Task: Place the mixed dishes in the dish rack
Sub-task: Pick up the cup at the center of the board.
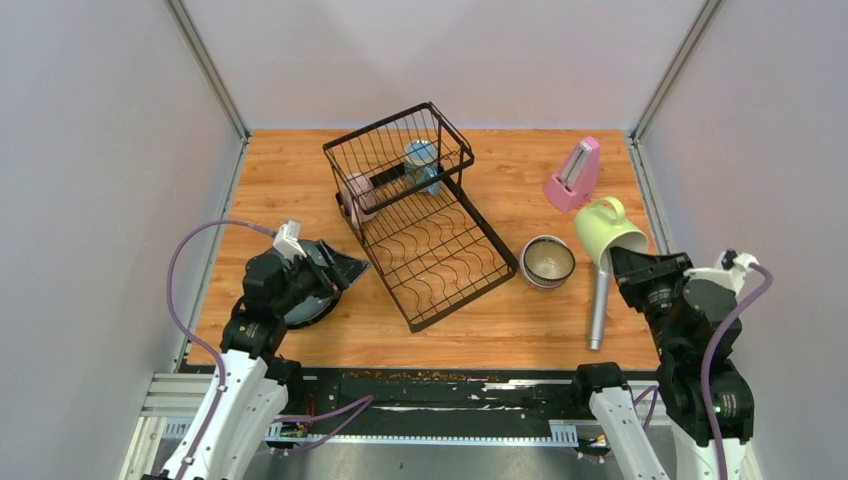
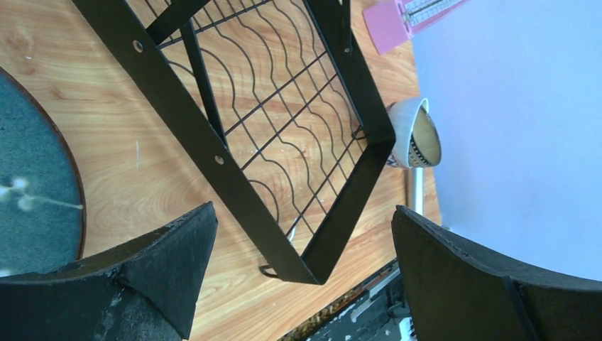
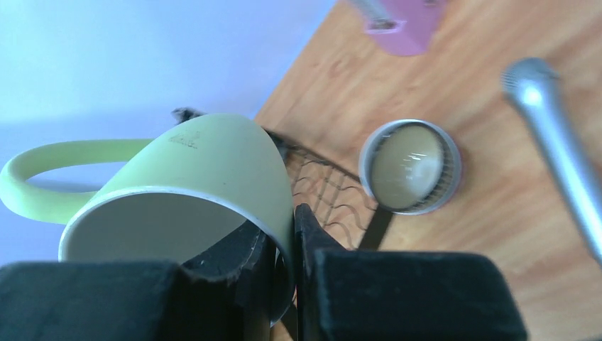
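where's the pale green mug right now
The pale-green mug is at the right of the top view, gripped by its rim in the right gripper, near the pink metronome and the patterned bowl.

No legible text anywhere (small dark mark on pale-green mug unreadable).

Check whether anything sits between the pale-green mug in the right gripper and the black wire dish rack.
Only the round patterned bowl, on the table beside the rack's right edge. The mug, pinched by its wall in the right gripper, looks lifted, so it can probably pass over the bowl.
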Controlling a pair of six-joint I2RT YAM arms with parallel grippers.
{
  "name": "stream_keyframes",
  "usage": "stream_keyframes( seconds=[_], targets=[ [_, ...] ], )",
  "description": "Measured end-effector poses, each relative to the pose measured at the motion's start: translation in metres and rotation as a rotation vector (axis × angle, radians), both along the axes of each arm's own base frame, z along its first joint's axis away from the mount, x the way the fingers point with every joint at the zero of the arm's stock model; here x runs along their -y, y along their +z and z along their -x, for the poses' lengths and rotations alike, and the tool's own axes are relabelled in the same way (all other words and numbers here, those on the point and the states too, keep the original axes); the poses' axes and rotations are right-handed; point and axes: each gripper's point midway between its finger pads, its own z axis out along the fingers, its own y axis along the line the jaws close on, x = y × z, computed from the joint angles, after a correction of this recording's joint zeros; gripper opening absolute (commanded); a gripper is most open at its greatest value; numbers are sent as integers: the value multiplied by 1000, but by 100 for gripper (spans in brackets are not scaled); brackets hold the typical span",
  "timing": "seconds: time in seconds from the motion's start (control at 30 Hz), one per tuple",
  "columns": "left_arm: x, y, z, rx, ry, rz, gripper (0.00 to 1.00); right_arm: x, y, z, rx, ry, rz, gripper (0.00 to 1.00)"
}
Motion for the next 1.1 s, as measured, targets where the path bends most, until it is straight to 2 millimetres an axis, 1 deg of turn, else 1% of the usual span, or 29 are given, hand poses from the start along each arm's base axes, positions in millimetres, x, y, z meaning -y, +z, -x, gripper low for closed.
stream_keyframes(
  seconds=[0.07,0.13,0.2,0.23,0.3,0.5,0.67,0.9,1.03,1.1],
  targets=[
    [1,3,-1,5,8,23,100,-17,17,-11,61,101,12,0],
    [2,5,-1,5,15,47,100,-35,28,-24,107,207,15,0],
    [2,6,0,6,21,71,100,-54,34,-36,137,315,16,0],
    [3,6,0,6,21,83,100,-61,34,-40,142,352,15,0],
    [6,7,1,16,13,120,100,-75,31,-47,147,434,8,0],
    [17,11,4,40,-26,245,100,-102,22,-56,157,600,-10,0],
    [22,29,7,102,-72,283,100,-119,14,-59,162,711,-36,0],
    [28,44,10,140,-109,287,100,-137,-6,-64,132,829,-101,0],
    [36,67,12,187,-154,272,100,-148,-14,-67,119,877,-143,0],
    [39,73,14,207,-167,273,100,-153,-15,-68,122,896,-153,0]
  ],
)
